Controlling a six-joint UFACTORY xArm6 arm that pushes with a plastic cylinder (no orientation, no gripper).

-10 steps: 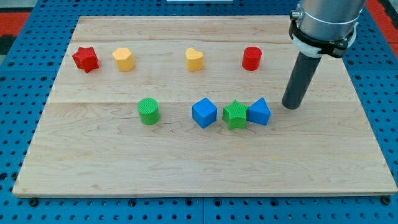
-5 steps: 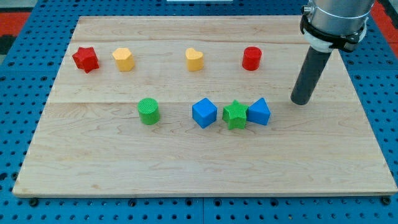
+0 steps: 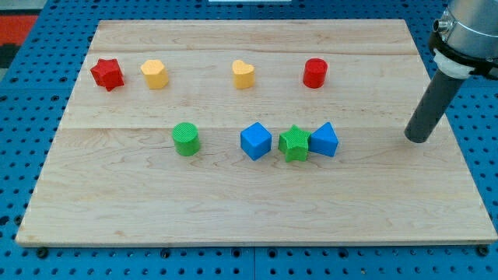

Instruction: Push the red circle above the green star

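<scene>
Tip well right of red circle

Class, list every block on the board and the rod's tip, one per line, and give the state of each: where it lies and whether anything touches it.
red circle: free, top row, up-right of the star.
green star: between both blue blocks, touching only the triangle.
blue cube: just off star's left, not touching.
blue triangle: against star's right.
green cylinder: alone.
red star: untouched.
left yellow block: untouched.
yellow heart: untouched.
my tip: near board's right edge, touching no block.
</scene>
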